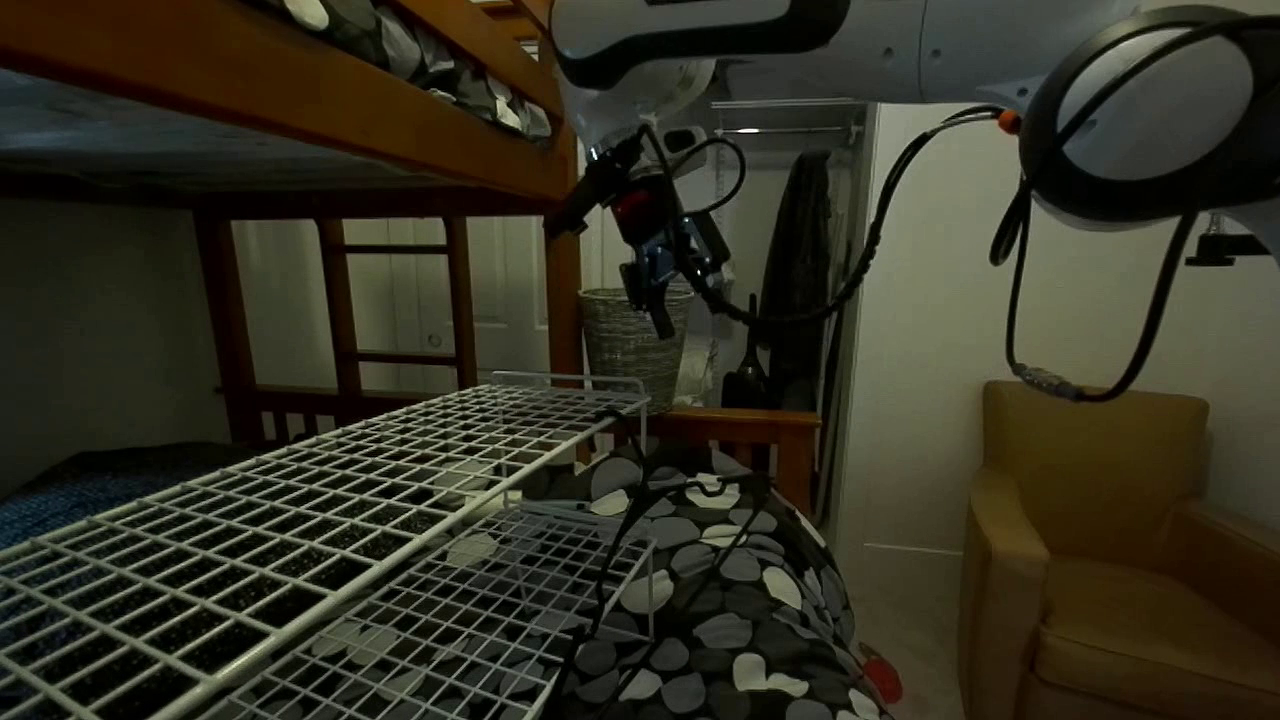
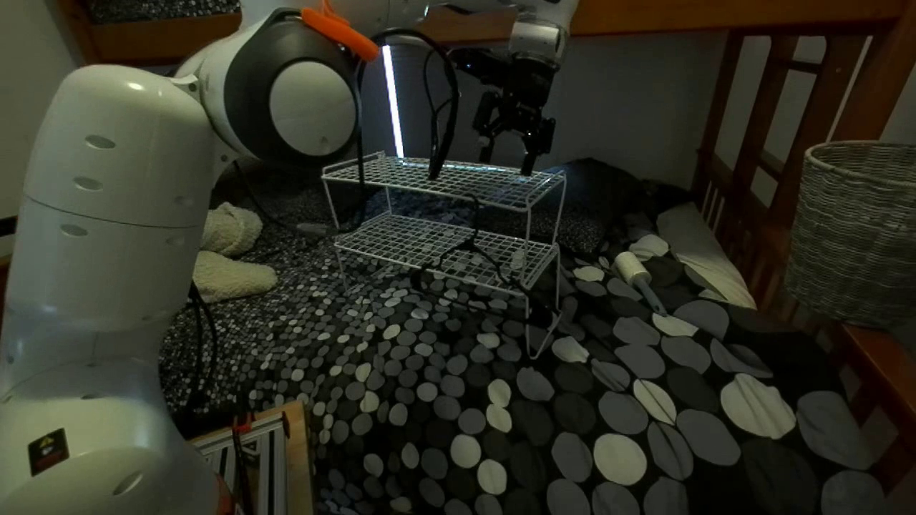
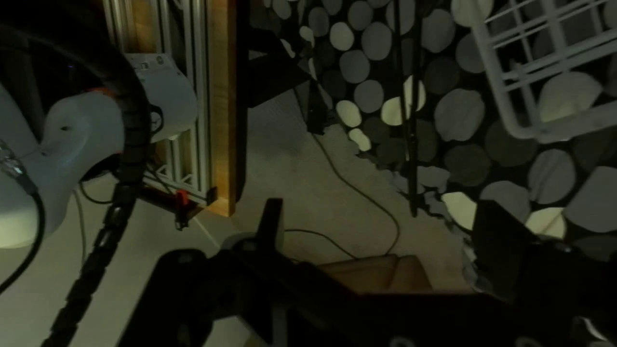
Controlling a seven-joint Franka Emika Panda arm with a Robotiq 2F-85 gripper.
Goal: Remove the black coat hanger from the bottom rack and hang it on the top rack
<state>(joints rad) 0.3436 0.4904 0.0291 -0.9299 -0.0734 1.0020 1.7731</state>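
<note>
The thin black coat hanger (image 1: 700, 487) hangs in both exterior views, with its hook over the long edge of the white wire top rack (image 1: 380, 570). In an exterior view its body (image 2: 469, 245) drops in front of the bottom rack (image 2: 401, 239), and its lower ends lie near the bedding. A thin black bar (image 3: 410, 144) in the wrist view appears to be part of it. My gripper (image 2: 507, 159) is open and empty, above the top rack (image 2: 486, 187) and apart from the hanger. In the wrist view, its two fingers (image 3: 381, 209) stand wide apart with nothing between them.
The upper bunk's wooden rail (image 1: 300, 110) runs beside the arm. A wicker basket (image 1: 635, 350) stands past the rack's far end. A lint roller (image 2: 633, 270) lies on the polka-dot bedding (image 2: 544, 429). A tan armchair (image 1: 1090, 480) stands beyond the bed.
</note>
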